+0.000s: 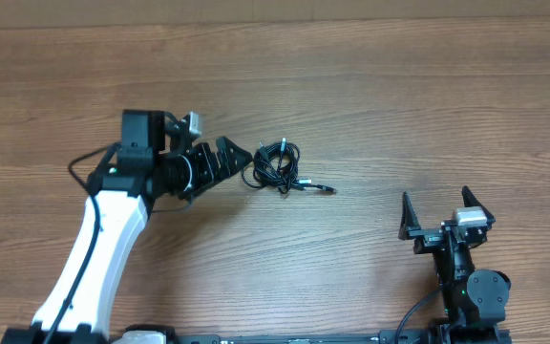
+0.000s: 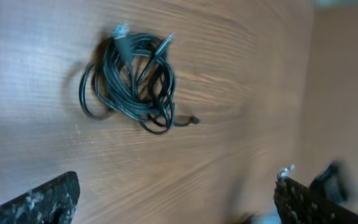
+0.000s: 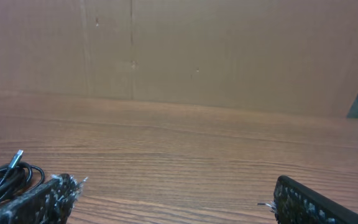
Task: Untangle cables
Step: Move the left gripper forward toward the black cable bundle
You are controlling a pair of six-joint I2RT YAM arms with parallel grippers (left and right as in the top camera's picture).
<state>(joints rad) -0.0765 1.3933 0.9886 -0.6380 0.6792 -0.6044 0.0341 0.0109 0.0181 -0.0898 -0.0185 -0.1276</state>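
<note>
- While the cables (image 1: pixel 277 164) lie bundled on the table (image 1: pixel 399 96), the left gripper (image 1: pixel 240 158) sits just beside them, jaws spread, empty.
- Right gripper (image 1: pixel 435 205): well apart, wide, empty.

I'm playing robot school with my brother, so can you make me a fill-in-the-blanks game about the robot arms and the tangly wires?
1. The cables are all the colour ___.
2. They lie bunched together on a table made of ___.
3. The arm closest to them is the robot's ___ one.
4. The jaws of both arms stand ___, holding nothing.

Missing words: black; wood; left; open.
</note>
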